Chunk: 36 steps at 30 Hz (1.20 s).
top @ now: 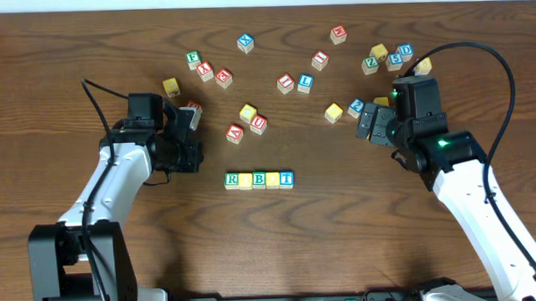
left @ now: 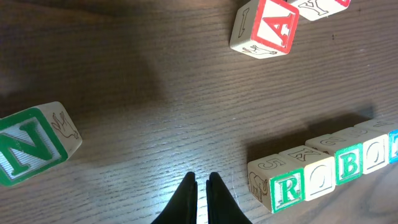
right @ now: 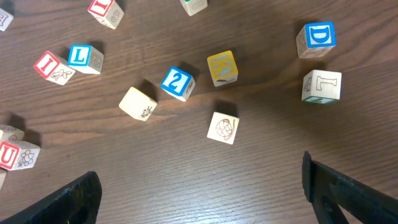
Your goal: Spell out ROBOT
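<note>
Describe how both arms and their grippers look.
The left arm and right arm have white rounded links, black joints and a loose black cable each. Green lights glow on the right arm. The left gripper and right gripper have black fingers.

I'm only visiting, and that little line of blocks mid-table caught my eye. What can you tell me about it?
The line of blocks is five small wooden cubes, side by side and touching, in a straight row lying flat on the dark wooden table. Their upturned faces read R, O, B, O, T: green R and B, yellow Os, a blue T. Side faces are pale wood with faint line drawings. Nothing else touches the row.
</note>
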Each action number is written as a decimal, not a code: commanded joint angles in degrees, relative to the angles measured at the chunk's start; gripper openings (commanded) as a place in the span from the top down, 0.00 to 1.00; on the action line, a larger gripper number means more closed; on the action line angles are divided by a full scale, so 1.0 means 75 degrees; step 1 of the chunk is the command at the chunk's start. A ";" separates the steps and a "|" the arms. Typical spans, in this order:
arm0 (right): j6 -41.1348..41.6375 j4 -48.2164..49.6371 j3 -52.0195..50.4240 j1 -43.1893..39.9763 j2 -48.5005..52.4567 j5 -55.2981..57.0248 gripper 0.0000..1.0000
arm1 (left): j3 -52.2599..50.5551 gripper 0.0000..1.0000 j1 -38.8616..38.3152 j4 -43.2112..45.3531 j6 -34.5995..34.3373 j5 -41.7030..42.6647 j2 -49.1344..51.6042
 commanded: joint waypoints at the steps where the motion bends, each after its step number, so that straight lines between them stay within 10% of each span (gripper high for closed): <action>1: -0.0041 -0.0026 0.0166 -0.0047 -0.0128 -0.0020 0.01 | -0.0125 0.92 -0.0003 -0.0041 -0.0146 -0.0041 0.0020; 36: 0.0093 -0.0178 0.0166 -0.0047 -0.0128 -0.0047 0.01 | -0.0586 0.92 -0.1568 -0.0303 -0.1142 -0.1358 0.0032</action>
